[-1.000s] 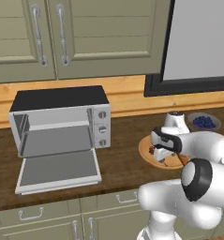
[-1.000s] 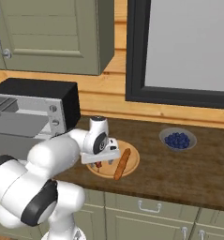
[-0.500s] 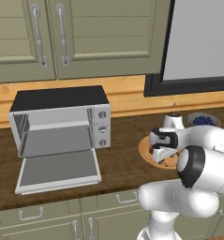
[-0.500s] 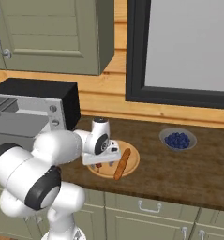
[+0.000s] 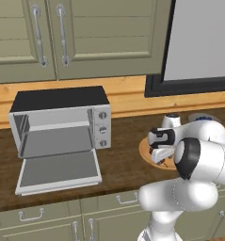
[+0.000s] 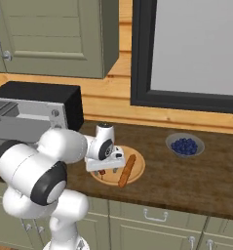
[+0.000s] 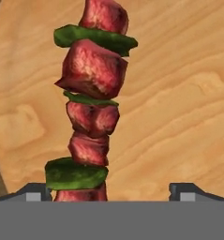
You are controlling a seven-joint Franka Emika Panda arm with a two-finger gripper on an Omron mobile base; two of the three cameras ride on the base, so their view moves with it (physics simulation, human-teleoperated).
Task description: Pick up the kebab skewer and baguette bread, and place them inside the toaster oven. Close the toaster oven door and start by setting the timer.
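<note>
Wooden plate, pale, smooth, visibly grained; kebab skewer with glossy red meat chunks; desk of dark wood; toaster oven in matt silver-grey metal.

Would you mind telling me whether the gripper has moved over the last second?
Yes. In the right base view the gripper has dropped slightly toward the wooden plate, its open jaws now low over the kebab skewer.

Kebab skewer lying on the wooden plate, seen close from above.
Its red meat chunks and green slices run straight ahead of the wide-spread fingertips, nearer the left one.
</note>
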